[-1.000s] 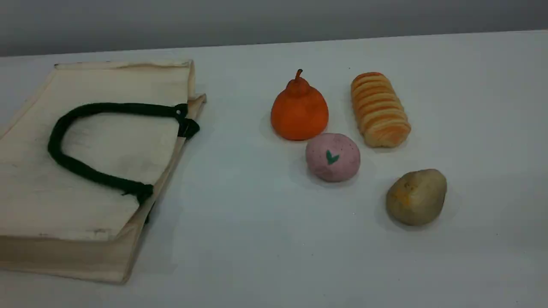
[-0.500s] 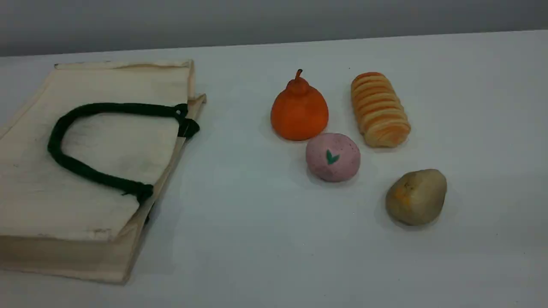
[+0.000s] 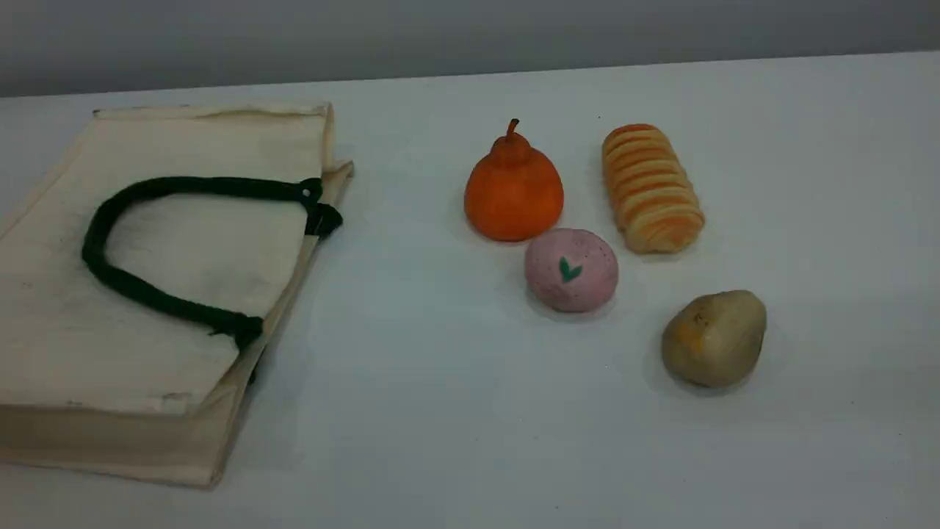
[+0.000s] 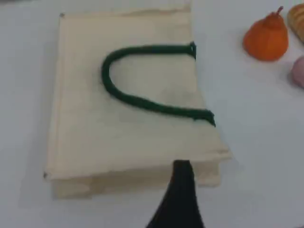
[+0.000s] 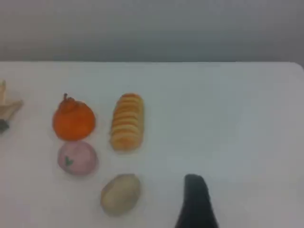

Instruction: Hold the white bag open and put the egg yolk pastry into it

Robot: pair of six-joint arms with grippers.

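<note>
The white bag (image 3: 59, 330) lies flat at the table's left with its mouth toward the food, and its dark green handle (image 3: 95, 250) is folded onto the top panel. At the right front sits the egg yolk pastry (image 3: 714, 338), a tan ball with an orange blotch. Neither arm appears in the scene view. The left wrist view looks down on the bag (image 4: 95, 133), with one dark fingertip (image 4: 182, 166) over its near edge and nothing in it. In the right wrist view a single fingertip (image 5: 194, 180) hangs right of the pastry (image 5: 120, 194), apart from it.
An orange pear-shaped fruit (image 3: 513, 191), a ridged bread roll (image 3: 651, 187) and a pink ball with a green mark (image 3: 571, 270) cluster behind the pastry. A grey wall runs along the table's far edge.
</note>
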